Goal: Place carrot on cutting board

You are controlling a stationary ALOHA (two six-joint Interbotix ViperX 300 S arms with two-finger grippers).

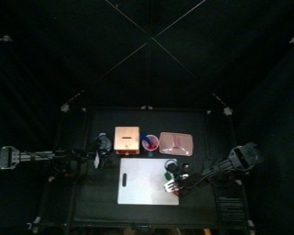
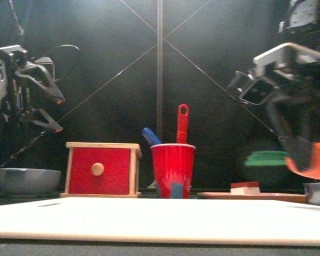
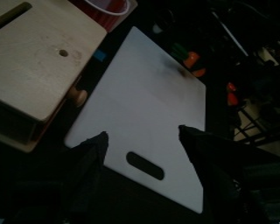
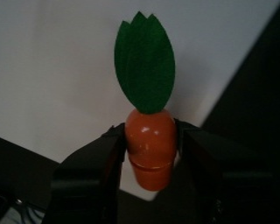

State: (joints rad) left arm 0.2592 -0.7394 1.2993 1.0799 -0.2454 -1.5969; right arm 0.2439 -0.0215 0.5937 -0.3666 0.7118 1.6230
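Right gripper [image 4: 149, 162] jaws clamp one carrot [image 4: 152, 144] (green leaf top) over the cutting board's [image 1: 147, 184] edge; left gripper [image 3: 143, 140] jaws open, empty. No legible writing.

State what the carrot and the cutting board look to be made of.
Carrot: probably plastic or painted wood, with a smooth, slightly glossy orange body and flat matte green leaves, perhaps felt. Cutting board: likely plastic, a plain matte white slab with a cut-out handle slot.

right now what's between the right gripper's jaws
The carrot: in the right wrist view the right gripper pinches its orange body, its green leaves pointing away over the white cutting board.
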